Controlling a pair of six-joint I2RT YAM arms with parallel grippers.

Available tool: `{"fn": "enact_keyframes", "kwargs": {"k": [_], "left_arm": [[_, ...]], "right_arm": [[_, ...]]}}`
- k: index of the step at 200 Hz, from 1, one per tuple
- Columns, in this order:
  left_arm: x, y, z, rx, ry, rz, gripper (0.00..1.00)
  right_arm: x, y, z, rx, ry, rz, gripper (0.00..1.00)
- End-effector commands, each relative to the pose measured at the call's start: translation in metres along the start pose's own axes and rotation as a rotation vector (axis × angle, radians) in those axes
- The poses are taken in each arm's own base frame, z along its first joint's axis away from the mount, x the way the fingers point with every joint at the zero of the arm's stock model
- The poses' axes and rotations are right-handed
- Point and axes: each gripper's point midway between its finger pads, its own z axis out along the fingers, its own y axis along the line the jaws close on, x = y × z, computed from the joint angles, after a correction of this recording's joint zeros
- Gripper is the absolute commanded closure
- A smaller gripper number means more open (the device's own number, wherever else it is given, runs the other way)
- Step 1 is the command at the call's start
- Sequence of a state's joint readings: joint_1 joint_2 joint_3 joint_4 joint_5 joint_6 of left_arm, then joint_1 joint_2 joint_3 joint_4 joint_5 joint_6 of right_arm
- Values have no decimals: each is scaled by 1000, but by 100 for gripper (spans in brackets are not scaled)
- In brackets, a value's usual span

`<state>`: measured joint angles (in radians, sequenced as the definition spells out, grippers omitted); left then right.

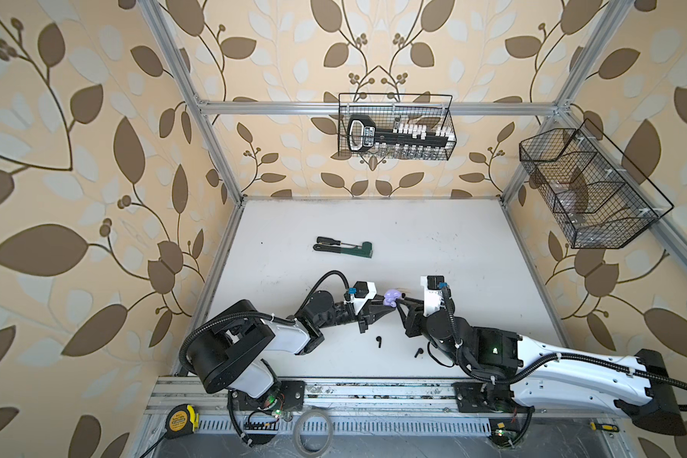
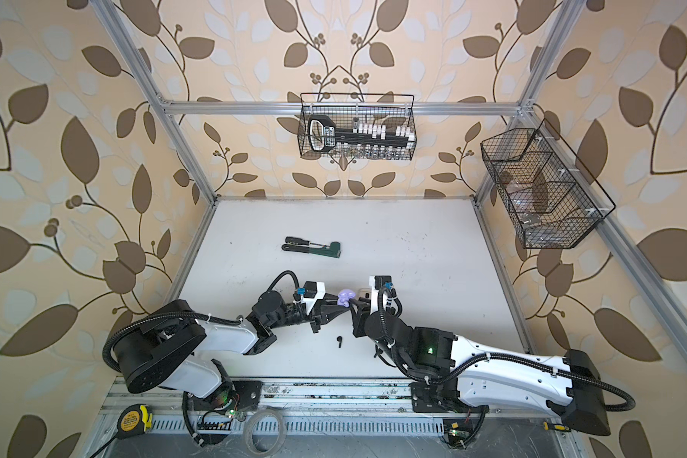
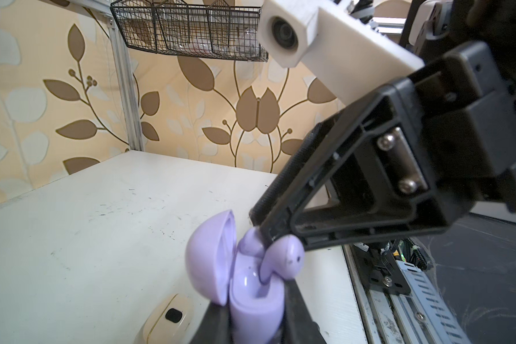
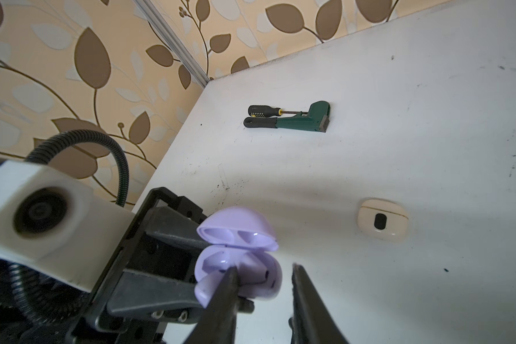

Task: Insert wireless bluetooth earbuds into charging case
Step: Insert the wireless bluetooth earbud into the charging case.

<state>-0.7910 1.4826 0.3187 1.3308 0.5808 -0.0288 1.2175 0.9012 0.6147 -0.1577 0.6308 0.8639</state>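
In both top views the lilac rounded plastic charging case [image 1: 392, 297] sits just below the frame's centre, lid swung open; the left gripper [image 3: 255, 311] is clamped on its base. A lilac short-stemmed plastic earbud [image 3: 289, 259] stands stem-down in the case, head proud of the rim; the right gripper [image 4: 264, 271] meets it from the frame's right, jaws apart and holding nothing, one fingertip [image 3: 264, 235] against the bud. A black short-stemmed earbud [image 1: 378, 342] lies on the white tabletop [image 1: 433, 246] below the left gripper; a second black earbud [image 1: 417, 352] lies below the right; a cream oval case [image 4: 382, 220] lies nearby.
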Motion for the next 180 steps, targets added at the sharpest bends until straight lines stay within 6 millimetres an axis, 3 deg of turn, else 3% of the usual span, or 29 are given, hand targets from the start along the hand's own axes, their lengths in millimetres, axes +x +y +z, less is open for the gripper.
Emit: {"fn": "enact_keyframes", "kwargs": {"k": [1,110,180], "left_arm": [[-22,-6,-3,15,-74,68,100],[-18,8,-6,-74,-65,79,100],[-14,-2,-5,-16,-48,101,100]], "right_arm": [[6,3,2,-13,19,4,68],[13,6,1,-9,49,38,67],[-4,19,2,-6,10,-2,66]]}}
